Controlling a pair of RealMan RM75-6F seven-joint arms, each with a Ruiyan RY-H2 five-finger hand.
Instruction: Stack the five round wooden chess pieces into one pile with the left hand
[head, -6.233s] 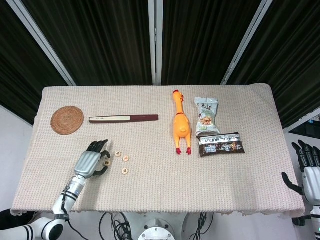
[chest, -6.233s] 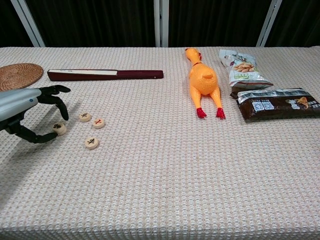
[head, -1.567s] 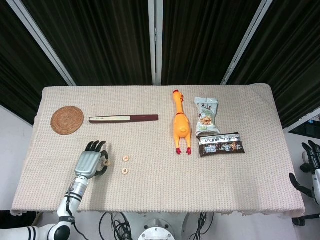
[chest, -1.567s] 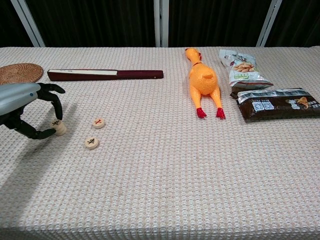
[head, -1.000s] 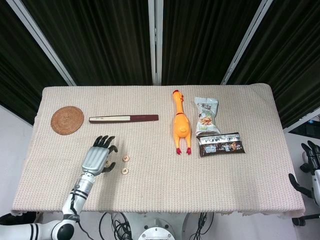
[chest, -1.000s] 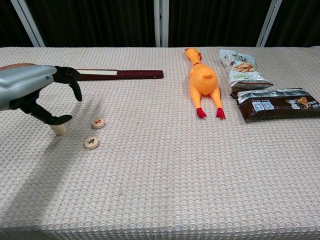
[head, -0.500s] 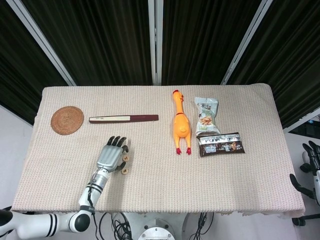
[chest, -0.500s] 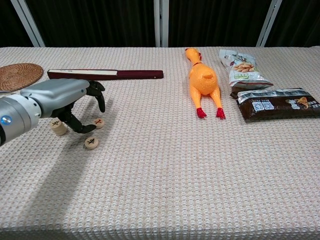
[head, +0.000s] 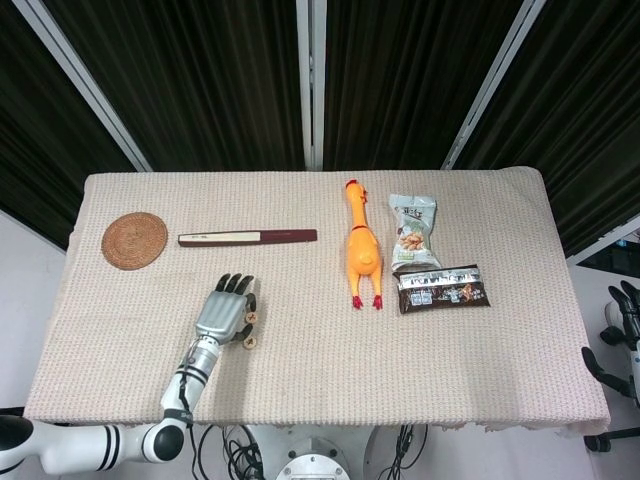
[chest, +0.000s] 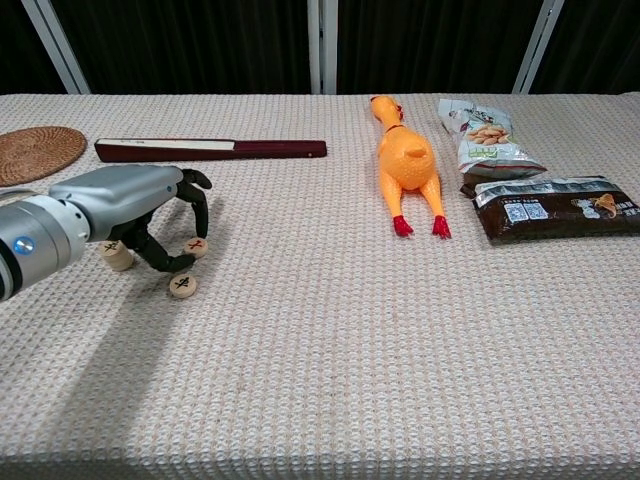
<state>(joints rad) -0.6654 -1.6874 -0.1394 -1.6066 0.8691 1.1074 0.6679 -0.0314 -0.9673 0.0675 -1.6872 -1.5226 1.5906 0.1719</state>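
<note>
left hand (chest: 120, 205) fingers (chest: 196, 213) curled over one chess piece (chest: 196, 246), grip unclear | stack (chest: 118, 256) partly hidden | loose piece (chest: 182, 286) | right hand (head: 626, 330) cropped, fingers' state untellable

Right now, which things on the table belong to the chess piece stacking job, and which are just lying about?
Job: left hand; started pile; two single chess pieces.

Lying about: rubber chicken, folded fan, woven coaster, two snack packets.

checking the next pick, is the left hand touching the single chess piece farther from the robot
Cannot tell. In the chest view the left hand has fingertips right at that chess piece, but neither view shows contact or a gap plainly.
</note>
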